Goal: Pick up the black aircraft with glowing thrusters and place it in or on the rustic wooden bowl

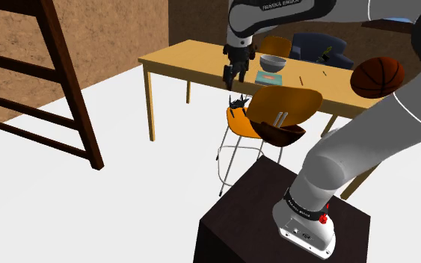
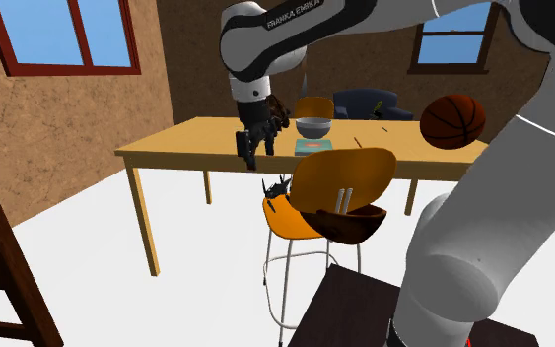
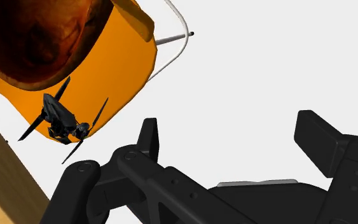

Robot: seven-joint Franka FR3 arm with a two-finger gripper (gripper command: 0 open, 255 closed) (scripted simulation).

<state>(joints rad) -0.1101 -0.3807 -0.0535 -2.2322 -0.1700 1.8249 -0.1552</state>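
The black aircraft (image 3: 60, 121) is seen lying at the edge of the orange chair (image 3: 128, 70) seat, just beside the dark brown bowl (image 3: 37, 38), which is also set on that seat. The gripper (image 1: 230, 84) is held above the aircraft, apart from it, its jaws spread open with nothing between them. A wooden table (image 1: 186, 58) is placed behind the chair.

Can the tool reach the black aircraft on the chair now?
Likely yes. The tool is open, above and aside of the aircraft at the edge of the orange seat; nothing lies between, the brown bowl beside it.
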